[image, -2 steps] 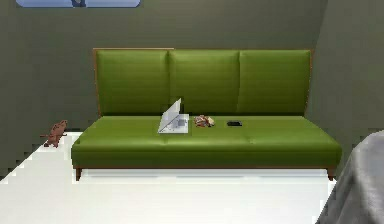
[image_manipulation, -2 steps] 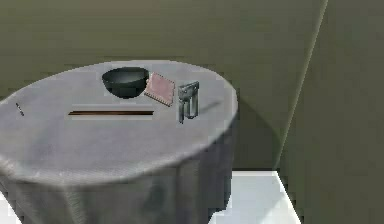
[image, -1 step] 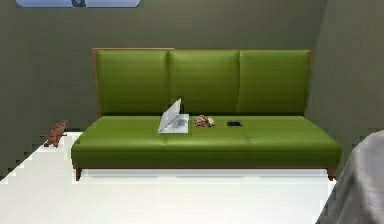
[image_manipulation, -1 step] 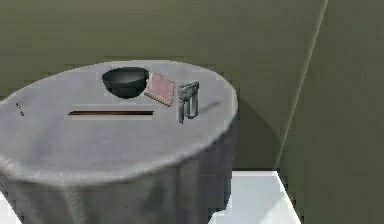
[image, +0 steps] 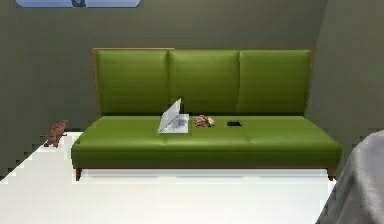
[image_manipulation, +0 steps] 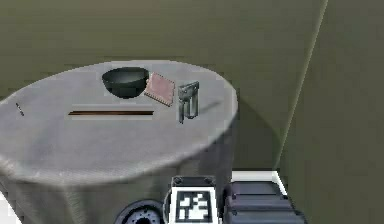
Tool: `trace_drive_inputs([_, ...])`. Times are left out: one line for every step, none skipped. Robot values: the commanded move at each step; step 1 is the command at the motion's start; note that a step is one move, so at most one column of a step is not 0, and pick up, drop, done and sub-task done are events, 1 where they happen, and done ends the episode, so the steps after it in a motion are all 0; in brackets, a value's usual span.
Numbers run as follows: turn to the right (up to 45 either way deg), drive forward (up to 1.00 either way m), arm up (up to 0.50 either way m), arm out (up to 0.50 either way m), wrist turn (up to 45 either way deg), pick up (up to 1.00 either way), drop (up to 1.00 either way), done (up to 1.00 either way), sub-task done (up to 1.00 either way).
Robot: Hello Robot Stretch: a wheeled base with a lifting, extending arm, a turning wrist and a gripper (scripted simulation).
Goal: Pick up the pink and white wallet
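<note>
Arm side view, and I am looking across a round bench [image_manipulation: 100,145] draped in grey cloth, with an olive wall [image_manipulation: 250,40] behind it. Towards the far side of the top sits a black bowl [image_manipulation: 125,81]. The pink and white wallet [image_manipulation: 160,90] leans against the bowl, on the side nearer the view's right. Near the wallet's other edge stands a small grey upright thing [image_manipulation: 188,102] with two prongs, too small to name. Nearer the front a thin dark stick [image_manipulation: 110,113] lies flat across the top, well apart from the wallet. A tiny grey speck [image_manipulation: 18,108] sits by the bench's left edge.

At the view's bottom edge a white marker square [image_manipulation: 195,205] shows, and right of it the dark rounded body of the tool [image_manipulation: 148,212]. Its far end is not clear to me, so I cannot tell whether it holds anything, nor how its fingers stand.

In the forward view a green sofa [image: 205,80] stands on a white floor [image: 180,195] against the same olive wall. On its seat rest an open laptop [image: 173,118], a small brownish thing [image: 204,121] and a small dark thing [image: 234,124]. A small brown object [image: 55,133] lies on the floor off the sofa's left end, and a grey rounded mass [image: 360,190] fills the lower right corner
</note>
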Motion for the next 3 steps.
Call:
trace_drive_inputs([0.0,0.00,0.00,0.38,0.0,0.00,0.00,0.00,0.00])
trace_drive_inputs([0.0,0.00,0.00,0.00,45.0,0.00,0.00,0.00,0.00])
trace_drive_inputs([0.0,0.00,0.00,0.00,45.0,0.00,0.00,0.00,0.00])
